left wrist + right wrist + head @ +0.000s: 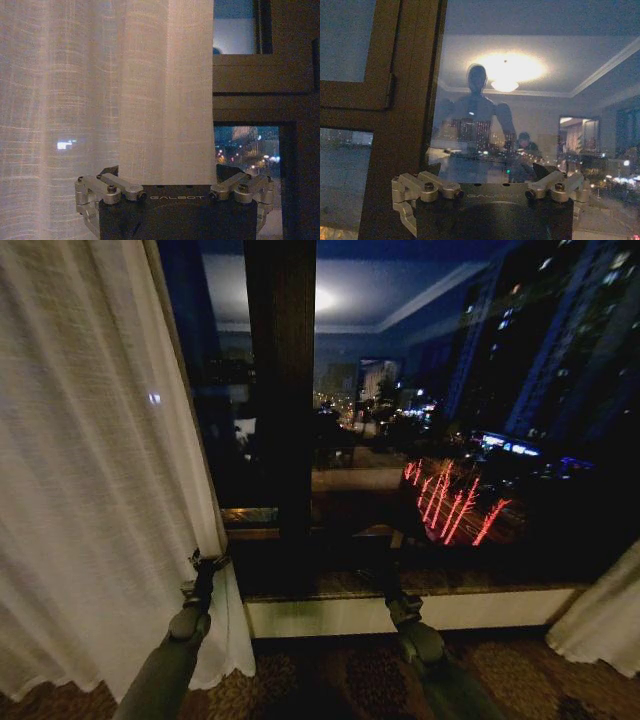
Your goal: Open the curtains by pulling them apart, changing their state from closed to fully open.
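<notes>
You've got the left curtain panel (pixel 90 460) bunched over on the left side of the window, and the right panel (pixel 605 625) pushed far off to the right, just its lower corner showing. Dark glass and the window frame (pixel 280 390) stand bare between them, so by my read the pair is close to fully apart.

Your left gripper (pixel 205 565) sits right at the inner edge of that left panel, low down. In the left wrist view a fold of the cloth (pixel 165 100) drops between the jaws, which stand spread wide with nothing pinched. Your right gripper (pixel 395 595) hangs near the sill (pixel 470 610), facing bare glass, jaws spread too.

This fabric looks sheer, light and soft; expect it to fold and slide rather than push stiffly. Take it by a gathered pleat at the inner edge, not a single thin layer.

Both panels hang straight down, long axis vertical, pleats running top to floor, hems brushing the carpet (pixel 350 680).
</notes>
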Robot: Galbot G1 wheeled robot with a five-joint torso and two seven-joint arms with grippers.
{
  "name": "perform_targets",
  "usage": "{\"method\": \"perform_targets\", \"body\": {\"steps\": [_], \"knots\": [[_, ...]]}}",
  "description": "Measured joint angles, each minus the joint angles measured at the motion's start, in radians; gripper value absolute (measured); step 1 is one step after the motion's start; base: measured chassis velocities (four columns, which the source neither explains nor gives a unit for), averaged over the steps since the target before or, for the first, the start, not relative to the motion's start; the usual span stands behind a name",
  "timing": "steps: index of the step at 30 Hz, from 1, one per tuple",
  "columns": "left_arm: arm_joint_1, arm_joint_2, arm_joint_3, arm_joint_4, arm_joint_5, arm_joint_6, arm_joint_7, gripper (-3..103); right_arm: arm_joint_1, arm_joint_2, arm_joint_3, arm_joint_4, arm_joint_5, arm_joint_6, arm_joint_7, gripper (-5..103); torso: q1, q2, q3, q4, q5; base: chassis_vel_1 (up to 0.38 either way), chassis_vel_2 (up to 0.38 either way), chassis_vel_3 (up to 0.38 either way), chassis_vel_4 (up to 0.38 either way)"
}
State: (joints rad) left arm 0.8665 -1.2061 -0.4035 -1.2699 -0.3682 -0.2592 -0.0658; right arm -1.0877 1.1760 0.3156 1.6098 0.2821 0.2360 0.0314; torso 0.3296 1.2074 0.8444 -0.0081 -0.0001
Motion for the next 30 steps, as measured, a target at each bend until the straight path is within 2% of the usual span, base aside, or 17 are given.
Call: {"method": "perform_targets", "body": {"steps": [3, 5, 8, 10, 11, 14, 16, 20, 23, 24, 27, 30], "knots": [[-0.003, -0.001, -0.001, 0.007, 0.003, 0.0, 0.002, 101, 0.0, 0.0, 0.0, 0.0, 0.0, 0.0, 0.0, 100, 0.0, 0.0, 0.0, 0.0, 0.0001, 0.0, 0.0, 0.0, 0.0], [-0.004, -0.001, -0.007, 0.017, 0.005, -0.007, 0.009, 91, 0.0, 0.0, 0.0, 0.0, 0.0, 0.0, 0.0, 100, 0.0, 0.0, 0.0, 0.0001, 0.0, 0.0, 0.0, 0.0, 0.0], [-0.004, 0.0, -0.013, 0.027, 0.005, -0.017, 0.013, 86, 0.0, 0.0, 0.0, 0.0, 0.0, 0.0, 0.0, 100, 0.0, 0.0, 0.0, 0.0001, 0.0, 0.0, 0.0, 0.0, 0.0], [-0.002, 0.002, -0.018, 0.033, 0.0, -0.027, 0.013, 75, 0.0, 0.0, 0.0, 0.0, 0.0, 0.0, 0.0, 100, 0.0, 0.0, 0.0, 0.0001, 0.0, 0.0, 0.0, 0.0, 0.0], [-0.002, 0.002, -0.018, 0.033, 0.0, -0.027, 0.013, 75, 0.0, 0.0, 0.0, 0.0, 0.0, 0.0, 0.0, 100, 0.0, 0.0, 0.0, 0.0001, 0.0, 0.0, 0.0, 0.0, 0.0], [0.002, 0.004, -0.021, 0.034, -0.008, -0.034, 0.014, 58, 0.0, 0.0, 0.0, 0.0, 0.0, 0.0, 0.0, 100, 0.0, 0.0, 0.0, 0.0001, 0.0, 0.0, 0.0, 0.0, 0.0], [0.002, 0.004, -0.021, 0.034, -0.008, -0.034, 0.014, 58, 0.0, 0.0, 0.0, 0.0, 0.0, 0.0, 0.0, 100, 0.0, 0.0, 0.0, 0.0001, 0.0, 0.0, 0.0, 0.0, 0.0], [0.003, 0.007, -0.024, 0.034, -0.012, -0.034, 0.011, 37, 0.0, 0.0, 0.0, 0.0, 0.0, 0.0, 0.0, 100, 0.0, 0.0, 0.0, 0.0001, 0.0, 0.0, 0.0, 0.0, 0.0], [0.004, 0.009, -0.026, 0.034, -0.013, -0.034, 0.009, 32, 0.0, 0.0, 0.0, 0.0, 0.0, 0.0, 0.0, 100, 0.0, 0.0, 0.0, 0.0001, 0.0, 0.0, 0.0, 0.0, 0.0], [0.005, 0.01, -0.027, 0.034, -0.013, -0.034, 0.004, 21, 0.0, 0.0, 0.0, 0.0, 0.0, 0.0, 0.0, 100, 0.0, 0.0, 0.0, 0.0, 0.0, 0.0, 0.0, 0.0, 0.0], [0.007, 0.013, -0.028, 0.034, -0.013, -0.034, 0.001, 15, 0.0, 0.0, 0.0, 0.0, 0.0, 0.0, 0.0, 100, 0.0, 0.0, 0.0, 0.0, 0.0, 0.0, 0.0, 0.0, 0.0], [0.009, 0.018, -0.032, 0.034, -0.015, -0.034, 0.0, 2, 0.0, 0.0, 0.0, 0.0, 0.0, 0.0, 0.0, 100, 0.0, 0.0, 0.0, 0.0, 0.0, 0.0, 0.0, 0.0, 0.0]]}}
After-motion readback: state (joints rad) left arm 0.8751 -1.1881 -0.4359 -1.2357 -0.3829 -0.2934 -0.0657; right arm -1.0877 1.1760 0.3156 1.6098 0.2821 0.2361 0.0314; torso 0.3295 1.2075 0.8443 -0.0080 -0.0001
